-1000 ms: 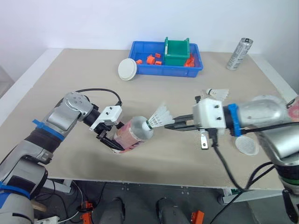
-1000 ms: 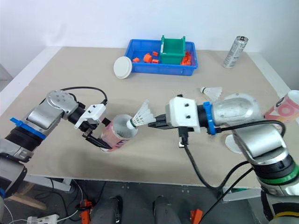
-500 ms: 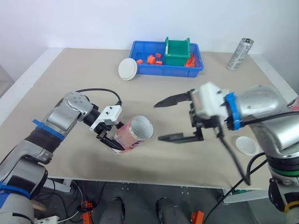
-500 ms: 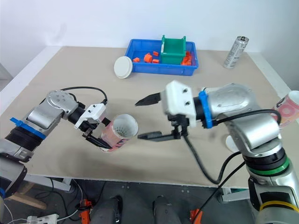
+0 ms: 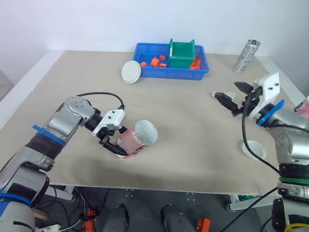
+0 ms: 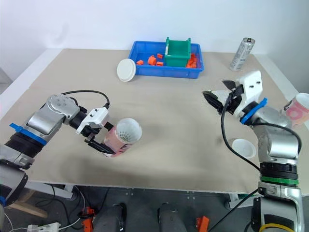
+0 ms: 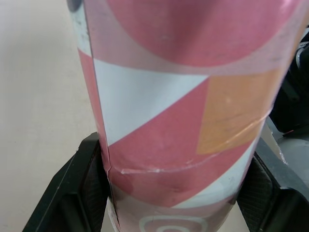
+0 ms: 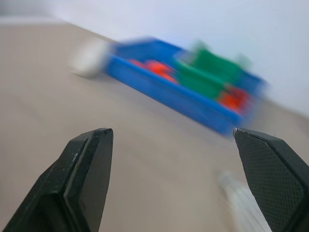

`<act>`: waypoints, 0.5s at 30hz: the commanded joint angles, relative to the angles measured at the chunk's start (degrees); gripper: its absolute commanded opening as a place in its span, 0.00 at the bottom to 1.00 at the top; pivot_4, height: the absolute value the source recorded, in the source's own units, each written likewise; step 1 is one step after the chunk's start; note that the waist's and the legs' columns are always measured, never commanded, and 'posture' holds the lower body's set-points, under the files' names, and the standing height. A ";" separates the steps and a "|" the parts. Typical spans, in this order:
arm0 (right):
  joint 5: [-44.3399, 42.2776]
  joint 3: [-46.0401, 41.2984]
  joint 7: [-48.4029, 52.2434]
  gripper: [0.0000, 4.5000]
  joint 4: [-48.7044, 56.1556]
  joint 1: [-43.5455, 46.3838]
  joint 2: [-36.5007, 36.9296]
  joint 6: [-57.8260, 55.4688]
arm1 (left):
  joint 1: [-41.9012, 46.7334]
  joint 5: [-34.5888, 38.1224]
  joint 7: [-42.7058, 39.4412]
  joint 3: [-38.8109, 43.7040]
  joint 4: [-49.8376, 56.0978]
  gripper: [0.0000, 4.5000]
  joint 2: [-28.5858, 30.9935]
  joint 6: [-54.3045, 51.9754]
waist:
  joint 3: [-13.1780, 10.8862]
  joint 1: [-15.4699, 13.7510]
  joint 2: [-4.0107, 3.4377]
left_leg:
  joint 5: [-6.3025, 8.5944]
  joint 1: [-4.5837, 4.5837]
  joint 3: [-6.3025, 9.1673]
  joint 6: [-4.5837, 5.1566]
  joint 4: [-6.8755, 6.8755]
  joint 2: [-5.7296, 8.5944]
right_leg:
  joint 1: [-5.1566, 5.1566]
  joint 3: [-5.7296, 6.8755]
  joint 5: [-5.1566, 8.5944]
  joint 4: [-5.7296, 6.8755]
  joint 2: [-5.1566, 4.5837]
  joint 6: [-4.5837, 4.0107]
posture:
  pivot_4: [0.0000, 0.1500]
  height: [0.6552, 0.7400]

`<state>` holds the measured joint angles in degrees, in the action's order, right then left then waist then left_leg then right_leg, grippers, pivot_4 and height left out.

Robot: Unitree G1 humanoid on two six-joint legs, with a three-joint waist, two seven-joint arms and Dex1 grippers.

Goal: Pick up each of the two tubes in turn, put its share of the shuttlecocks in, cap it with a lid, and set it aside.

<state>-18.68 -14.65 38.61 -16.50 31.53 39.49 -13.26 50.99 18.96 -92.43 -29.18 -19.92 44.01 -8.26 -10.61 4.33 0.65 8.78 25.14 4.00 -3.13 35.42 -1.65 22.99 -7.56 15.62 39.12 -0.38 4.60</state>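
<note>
Pink tube (image 5: 137,138): held tilted over worktop (image 5: 183,145), gripped by left end effector (image 5: 115,145). 1 shuttlecock (image 6: 126,129) now lodged inside. Right end effector (image 8: 171,131): emptied, spread open, withdrawn rightward. Further shuttlecocks or capping judged next.

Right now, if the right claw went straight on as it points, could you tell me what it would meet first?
Probably the near wall of the blue tray, which lies ahead of the open right claw in its wrist view. The table between looks free, though depth is unclear.
</note>
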 commanded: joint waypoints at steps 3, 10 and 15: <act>3.60 -0.73 -3.32 0.95 -10.87 4.33 -1.06 8.68 | -0.02 -1.14 -0.07 -0.87 -1.15 0.73 -0.48 0.62 | -0.01 0.06 -0.05 | 0.00 0.00 -0.01 0.00 -0.01 0.01 | 0.00 -0.03 -0.01 -0.01 0.00 0.02 | 1.00 0.96; 7.59 1.48 -4.72 0.95 -29.09 11.34 -2.55 14.41 | -0.06 -1.04 -0.07 -0.90 -1.23 0.73 -0.45 0.63 | -0.01 0.14 -0.06 | -0.02 -0.06 0.00 0.02 0.00 0.02 | -0.11 -0.03 -0.02 -0.02 0.00 0.05 | 1.00 0.96; 10.02 2.68 -6.17 0.95 -40.95 16.75 -3.18 17.72 | -0.13 -0.99 -0.07 -0.71 -1.05 0.73 -0.46 0.58 | -0.01 0.15 -0.06 | -0.02 -0.08 0.00 0.02 -0.02 0.03 | -0.10 -0.04 -0.03 -0.04 0.00 0.05 | 1.00 0.96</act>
<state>-8.86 -11.41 33.11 -56.66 46.35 35.79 2.59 51.15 19.02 -92.60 -29.19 -20.89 43.71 -7.69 -10.62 4.48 0.58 8.75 25.07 4.00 -3.11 35.41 -1.63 22.88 -7.60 15.59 39.09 -0.38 4.65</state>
